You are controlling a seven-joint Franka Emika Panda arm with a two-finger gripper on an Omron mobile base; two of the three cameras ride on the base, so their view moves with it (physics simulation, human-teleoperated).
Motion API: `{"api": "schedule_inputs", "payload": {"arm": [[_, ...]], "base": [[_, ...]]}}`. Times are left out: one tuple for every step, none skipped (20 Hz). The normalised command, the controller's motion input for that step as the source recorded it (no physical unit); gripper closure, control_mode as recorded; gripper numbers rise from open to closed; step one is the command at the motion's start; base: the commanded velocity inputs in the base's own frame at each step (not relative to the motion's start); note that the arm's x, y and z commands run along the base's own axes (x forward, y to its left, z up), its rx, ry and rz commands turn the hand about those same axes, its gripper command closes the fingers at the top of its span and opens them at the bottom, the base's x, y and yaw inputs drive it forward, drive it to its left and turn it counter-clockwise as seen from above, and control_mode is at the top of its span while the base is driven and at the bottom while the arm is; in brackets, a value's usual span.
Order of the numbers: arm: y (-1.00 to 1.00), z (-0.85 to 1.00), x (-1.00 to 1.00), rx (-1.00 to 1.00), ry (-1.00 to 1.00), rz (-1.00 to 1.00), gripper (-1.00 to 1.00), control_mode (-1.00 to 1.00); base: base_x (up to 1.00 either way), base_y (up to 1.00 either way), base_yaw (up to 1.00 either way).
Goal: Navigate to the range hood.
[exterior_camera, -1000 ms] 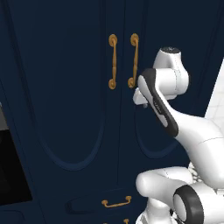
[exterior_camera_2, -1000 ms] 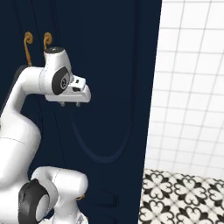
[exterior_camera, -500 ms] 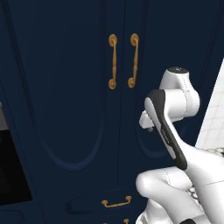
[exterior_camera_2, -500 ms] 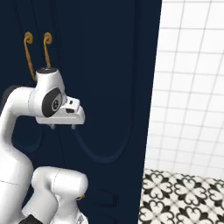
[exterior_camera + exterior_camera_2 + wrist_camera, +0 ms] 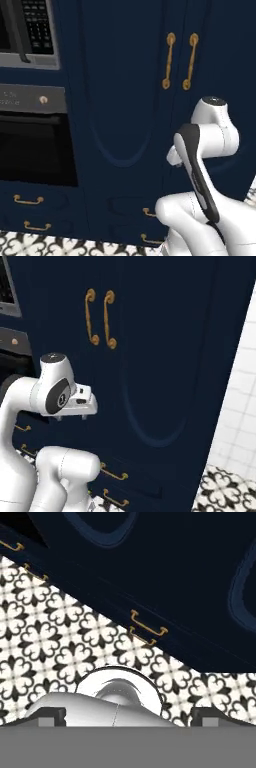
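Observation:
The range hood is out of view. My gripper [image 5: 71, 417] hangs folded close to the base, in front of tall navy cabinet doors [image 5: 165, 356] with two brass handles [image 5: 180, 61]. It points down at the floor. In the hand view its two fingertips [image 5: 50, 714] stand far apart at the bottom edge, so the gripper [image 5: 129, 716] is open with nothing between them. In the left base view the hand [image 5: 172, 157] sits tucked behind the forearm.
A black microwave with a keypad [image 5: 30, 25] sits at the upper left above a built-in oven [image 5: 35, 150]. Navy drawers with brass pulls [image 5: 147, 629] run along the bottom. The floor is black-and-white patterned tile [image 5: 60, 642]. A white tiled wall [image 5: 240, 406] lies right of the cabinet.
The whole picture has shifted: the base has turned left and backed away, so the cabinet handles slid right and the microwave and oven came into view. The arm has folded lower.

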Motion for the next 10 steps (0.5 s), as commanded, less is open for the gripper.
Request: {"api": "schedule_inputs", "payload": {"arm": [[0.00,0.00,0.00,0.00,0.00,0.00,-1.00,1.00],[0.00,0.00,0.00,0.00,0.00,0.00,-1.00,1.00],[0.00,0.00,0.00,0.00,0.00,0.00,-1.00,1.00],[0.00,0.00,0.00,0.00,0.00,0.00,-1.00,1.00],[0.00,0.00,0.00,0.00,0.00,0.00,-1.00,1.00],[0.00,0.00,0.00,0.00,0.00,0.00,-1.00,1.00],[0.00,0.00,0.00,0.00,0.00,0.00,-1.00,1.00],[0.00,0.00,0.00,0.00,0.00,0.00,-1.00,1.00],[0.00,0.00,0.00,0.00,0.00,0.00,-1.00,1.00],[0.00,0.00,0.00,0.00,0.00,0.00,-1.00,1.00]], "base": [[0.00,0.52,0.80],[0.09,0.56,0.78],[0.20,0.59,0.75],[0.21,0.61,0.74],[0.23,0.60,0.74],[0.24,0.57,0.75],[0.29,0.54,0.76],[0.30,0.53,0.76],[0.31,0.49,0.77],[0.34,0.48,0.78]]}}
